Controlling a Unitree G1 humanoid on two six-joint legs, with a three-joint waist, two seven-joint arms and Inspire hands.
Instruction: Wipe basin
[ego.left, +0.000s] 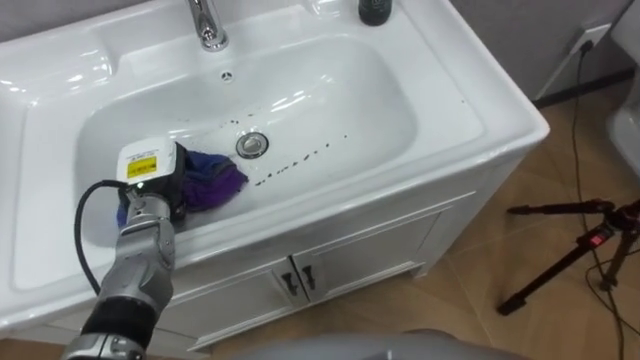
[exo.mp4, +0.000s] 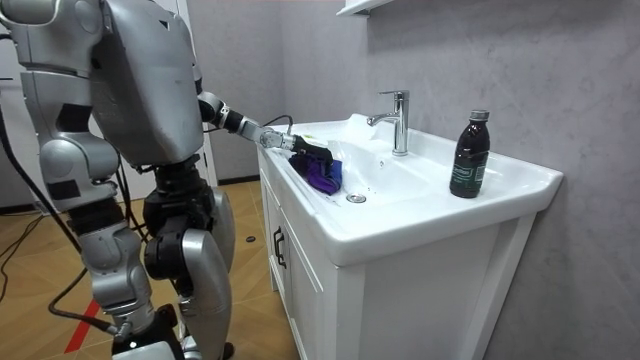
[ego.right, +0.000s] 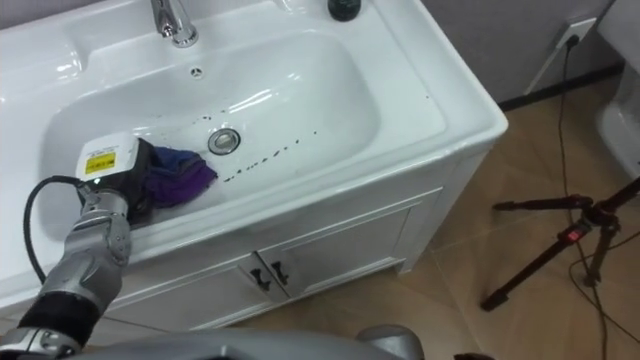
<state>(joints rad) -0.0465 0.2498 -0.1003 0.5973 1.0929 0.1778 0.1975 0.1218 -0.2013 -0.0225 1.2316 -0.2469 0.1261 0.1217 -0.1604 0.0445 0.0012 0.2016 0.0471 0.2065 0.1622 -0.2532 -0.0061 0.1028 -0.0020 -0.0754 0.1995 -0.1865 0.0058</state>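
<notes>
In the left eye view, the white ceramic basin (ego.left: 440, 120) has a round metal drain (ego.left: 252, 145) at its middle. A crumpled purple cloth (ego.left: 212, 182) lies on the basin floor just left of the drain. The left hand (ego.left: 150, 190) rests on the cloth's left part. Its fingers are tucked under the hand and into the cloth, so I cannot tell whether they are spread or pinching. A trail of small dark specks (ego.left: 295, 160) runs right of the drain, and a chrome tap (ego.left: 207, 25) stands behind it. In the room view, the robot stands at the white cabinet bench (exo.mp4: 400, 290), left arm reaching into the basin and right arm hanging at its side. A dark bottle (exo.mp4: 470, 155) stands on the rim, right of the drain.
</notes>
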